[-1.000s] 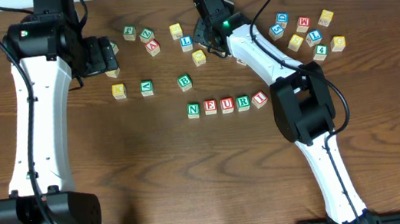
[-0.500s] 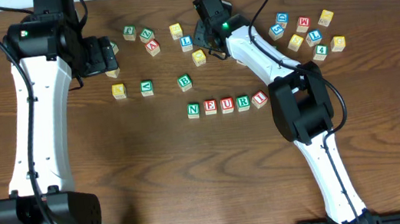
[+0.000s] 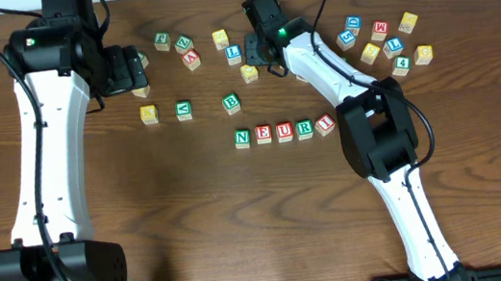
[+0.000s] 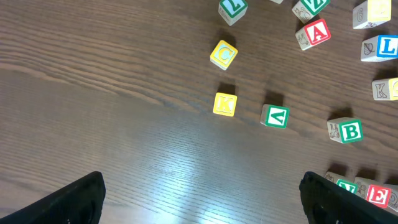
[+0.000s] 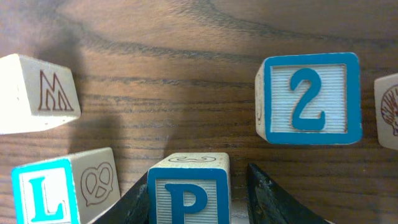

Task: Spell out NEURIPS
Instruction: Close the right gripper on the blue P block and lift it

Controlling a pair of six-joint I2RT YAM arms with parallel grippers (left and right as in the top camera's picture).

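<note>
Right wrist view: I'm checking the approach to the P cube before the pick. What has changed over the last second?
The right gripper edged slightly towards the blue L cube; its fingers now flank the blue P cube, with a gap on one side. No cube moved: the N E U R I row and the left arm stayed put.

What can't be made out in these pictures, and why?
- Blue-lettered wooden P cube: bottom cut off in right wrist view; overhead, under the right arm.
- Wooden cube at that view's right edge: clipped, letter unseen.
- Row with red-lettered wooden E cube: clipped by left wrist view's right edge.
</note>
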